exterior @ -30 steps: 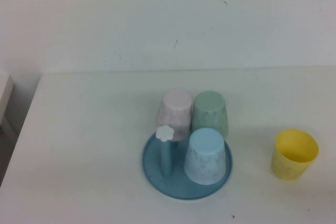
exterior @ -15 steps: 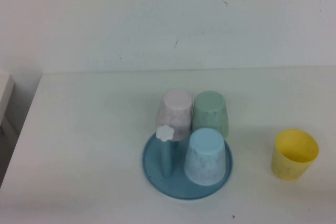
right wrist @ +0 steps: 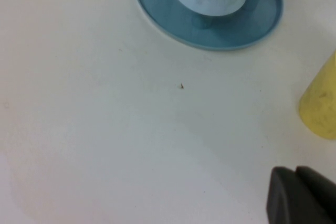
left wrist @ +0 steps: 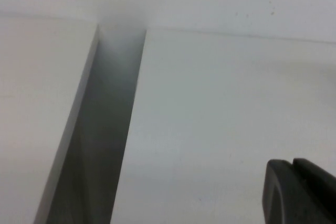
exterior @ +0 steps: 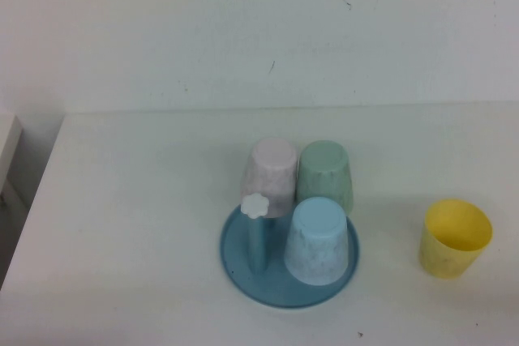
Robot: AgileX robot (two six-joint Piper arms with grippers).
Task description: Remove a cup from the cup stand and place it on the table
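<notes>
1. Cup, the small yellow tapered plastic one [exterior: 456, 238], stands upright and mouth-up on the large plain white tabletop [exterior: 138, 224], well apart from the stand on the robot's right; across the last second nothing in the high view has shifted, so the placing looks finished
2. Round teal-blue dish-like cup stand [exterior: 289, 288] keeps one bare upright teal peg with a white flower-shaped cap [exterior: 255, 206]; I judge that peg to be the one the yellow cup left
3. Left gripper [left wrist: 302, 192] hangs over bare table near its edge, far from the stand; only a dark corner of it shows, but its fingers are together
4. Right gripper [right wrist: 302, 195] hangs high over the table just beside the yellow cup [right wrist: 320, 106], gripping nothing visible; its fingers are likewise together
5. Count: four cups in all, namely one yellow on the table and three inverted on the stand: one light blue [exterior: 319, 241], one pale green [exterior: 324, 173], one pale pink [exterior: 270, 174]; one stand, one bare peg visible, two grippers
</notes>
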